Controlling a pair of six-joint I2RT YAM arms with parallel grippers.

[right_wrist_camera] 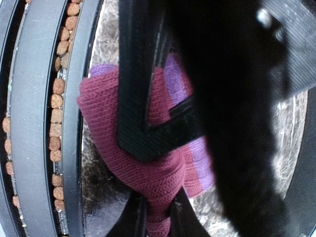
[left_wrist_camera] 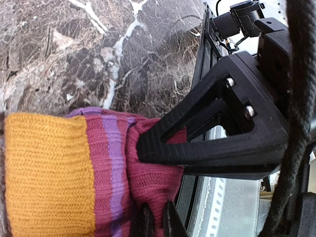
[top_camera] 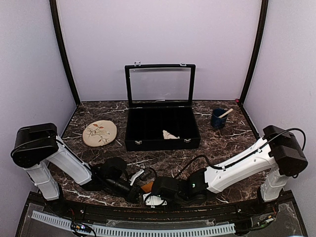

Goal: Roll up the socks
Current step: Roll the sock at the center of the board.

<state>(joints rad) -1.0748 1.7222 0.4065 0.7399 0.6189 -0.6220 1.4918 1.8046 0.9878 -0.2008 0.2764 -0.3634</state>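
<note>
The maroon-purple sock with an orange end (left_wrist_camera: 49,173) lies on the marble at the near table edge; only a bit of its orange end (top_camera: 147,186) shows in the top view. My left gripper (left_wrist_camera: 156,210) is shut on its maroon part, low over the table (top_camera: 138,191). My right gripper (right_wrist_camera: 158,207) is shut on the same sock (right_wrist_camera: 148,173) from the other side (top_camera: 154,195), its finger pressing into the fabric. The cream-beige sock (top_camera: 170,134) lies inside the black box.
The open black box (top_camera: 161,144) with a glass lid stands at the middle back. A tan oval leaf mat (top_camera: 99,133) lies to its left. A blue cup (top_camera: 218,119) with a stick stands at the back right. The table's front rail (right_wrist_camera: 39,123) is right beside the sock.
</note>
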